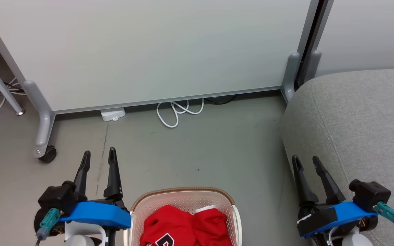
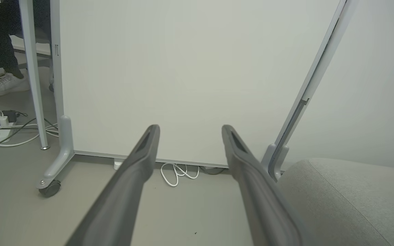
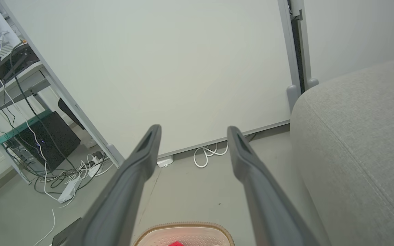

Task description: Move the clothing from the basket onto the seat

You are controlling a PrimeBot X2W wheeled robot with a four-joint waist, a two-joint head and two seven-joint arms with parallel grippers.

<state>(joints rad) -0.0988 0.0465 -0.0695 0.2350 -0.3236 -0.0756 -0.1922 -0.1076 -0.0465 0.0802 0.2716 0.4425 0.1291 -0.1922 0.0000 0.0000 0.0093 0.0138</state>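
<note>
the red clothing (image 1: 186, 225) lies heaped in the laundry basket (image 1: 183, 190) on the floor (image 1: 200, 147), between the left pincer (image 1: 99, 152) and right pincer (image 1: 306, 158), both with fingers apart and empty. the grey seat (image 1: 361, 116) stands at the right; beyond, a white cable (image 1: 178, 111) coils under the partition (image 1: 149, 51) lower edge.
</note>
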